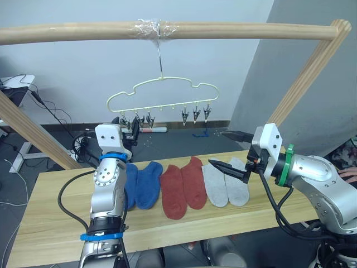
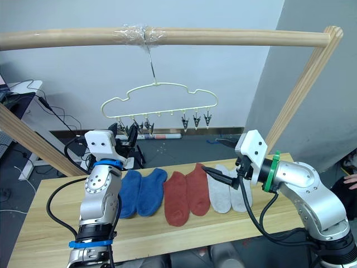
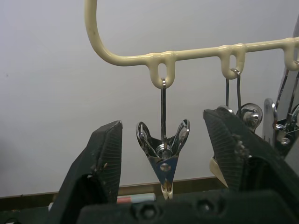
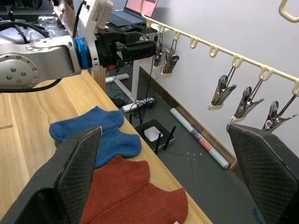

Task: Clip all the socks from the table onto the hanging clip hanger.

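We see six socks in a row on the worktop (image 1: 50,218): two blue socks (image 1: 144,184), two rust-red socks (image 1: 183,186) and two grey socks (image 1: 226,183), with bare planks on either side. The clip hanger (image 1: 162,95) hangs from a wooden pole (image 1: 234,30), its clips holding nothing. Our left hand (image 3: 163,154) is raised partly open around one clip (image 3: 163,156), gripping nothing. Our right hand (image 1: 230,151) hovers wide open over the grey socks, empty.

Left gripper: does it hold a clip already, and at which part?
No. The left gripper is open, its fingers on either side of a clip of the clip hanger, not touching it. The right gripper is open and empty.
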Motion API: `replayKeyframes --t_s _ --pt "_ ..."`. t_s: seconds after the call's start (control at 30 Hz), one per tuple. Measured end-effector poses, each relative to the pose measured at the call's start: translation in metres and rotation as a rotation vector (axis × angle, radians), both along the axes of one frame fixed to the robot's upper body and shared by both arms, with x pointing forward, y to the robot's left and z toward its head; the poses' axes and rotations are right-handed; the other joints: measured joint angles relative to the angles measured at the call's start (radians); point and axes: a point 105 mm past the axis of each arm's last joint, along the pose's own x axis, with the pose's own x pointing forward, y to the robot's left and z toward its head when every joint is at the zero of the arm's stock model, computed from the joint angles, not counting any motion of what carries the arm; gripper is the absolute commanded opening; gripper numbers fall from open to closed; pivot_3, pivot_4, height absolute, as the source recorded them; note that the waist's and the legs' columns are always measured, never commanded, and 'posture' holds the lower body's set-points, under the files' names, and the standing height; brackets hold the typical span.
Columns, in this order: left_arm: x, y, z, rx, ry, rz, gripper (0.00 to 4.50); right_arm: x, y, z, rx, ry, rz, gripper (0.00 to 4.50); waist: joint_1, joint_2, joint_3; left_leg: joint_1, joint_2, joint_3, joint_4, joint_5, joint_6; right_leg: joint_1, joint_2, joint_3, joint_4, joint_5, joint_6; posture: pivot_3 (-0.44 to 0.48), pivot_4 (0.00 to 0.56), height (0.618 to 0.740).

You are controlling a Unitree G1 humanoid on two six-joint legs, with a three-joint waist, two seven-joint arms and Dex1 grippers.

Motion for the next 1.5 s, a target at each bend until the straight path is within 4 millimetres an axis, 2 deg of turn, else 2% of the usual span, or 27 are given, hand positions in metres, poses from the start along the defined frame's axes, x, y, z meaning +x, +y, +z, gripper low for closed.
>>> replayKeyframes --t_s 0.17,0.3,0.47,0.63,0.73,0.8,0.9,1.2,1.37,1.47,1.5 --pt "0.001 -0.002 0.002 0.002 -0.007 -0.007 0.73 0.000 0.000 0.000 0.000 0.000 0.001 4.50 0.000 0.000 0.000 0.000 0.000 0.000 0.000 0.000 0.000 0.000 0.000 0.000 0.000 0.000 0.000 -0.202 0.156 0.740" --pt "0.001 -0.001 0.003 0.004 -0.008 -0.005 0.12 0.000 0.000 0.000 0.000 0.000 0.001 4.50 0.000 0.000 0.000 0.000 0.000 0.000 0.000 0.000 0.000 0.000 0.000 0.000 0.000 0.000 0.000 -0.202 0.156 0.740" --pt "0.000 -0.001 0.008 0.009 -0.021 -0.005 0.11 0.000 0.000 -0.002 -0.006 0.000 -0.003 4.50 0.001 0.000 0.000 0.000 0.000 0.000 0.000 0.000 0.000 0.000 0.000 0.000 0.000 0.000 0.000 -0.188 0.162 0.740" --pt "-0.001 0.001 0.014 0.043 -0.028 -0.013 0.11 0.010 -0.013 -0.032 -0.090 0.051 -0.115 4.50 0.006 0.001 0.002 0.000 0.000 0.000 0.000 0.000 0.000 0.000 0.000 0.000 0.000 0.000 0.000 -0.174 0.180 0.740" --pt "-0.004 0.001 0.018 0.092 -0.020 -0.054 0.11 0.038 -0.052 -0.077 -0.150 0.126 -0.436 4.50 0.010 0.001 0.003 0.000 0.000 -0.001 0.000 0.000 0.000 0.000 0.000 0.000 0.000 0.000 0.000 -0.165 0.196 0.740" --pt "-0.007 0.002 0.018 0.120 -0.002 -0.090 0.11 0.046 -0.074 -0.116 -0.169 0.223 -0.624 4.50 0.014 0.007 0.011 0.000 0.000 0.000 0.000 0.000 0.000 0.000 0.000 0.000 0.001 0.000 0.000 -0.156 0.207 0.740" --pt "-0.008 -0.002 0.019 0.125 0.014 -0.138 0.11 0.051 -0.076 -0.143 -0.155 0.279 -0.706 4.50 0.015 0.013 0.025 0.001 0.000 0.000 0.000 0.000 0.000 0.000 0.000 0.001 0.002 0.000 0.000 -0.141 0.221 0.740" --pt "-0.013 -0.005 0.026 0.160 0.059 -0.225 0.11 0.081 -0.072 -0.174 -0.122 0.314 -0.788 4.50 0.038 0.015 0.056 0.000 0.000 -0.001 0.000 0.000 0.000 0.000 0.000 0.000 0.001 0.002 -0.003 -0.089 0.243 0.740" --pt "-0.017 -0.007 0.030 0.174 0.064 -0.246 0.11 0.086 -0.072 -0.191 -0.106 0.387 -0.823 4.50 0.058 0.016 0.061 0.000 0.000 -0.001 0.000 0.000 0.000 0.000 0.000 0.000 0.001 0.002 -0.004 -0.073 0.242 0.740" --pt "-0.018 -0.007 0.031 0.178 0.066 -0.250 0.11 0.087 -0.072 -0.192 -0.091 0.394 -0.832 3.92 0.062 0.016 0.062 0.000 0.000 -0.001 0.000 0.000 0.000 0.000 -0.001 0.000 0.001 0.002 -0.004 -0.059 0.235 0.740" --pt "-0.018 -0.007 0.031 0.179 0.069 -0.250 0.11 0.087 -0.072 -0.192 -0.089 0.395 -0.832 3.61 0.063 0.016 0.062 0.000 0.000 -0.001 0.000 0.000 0.000 0.000 -0.001 0.000 0.001 0.002 -0.003 -0.057 0.233 0.740"
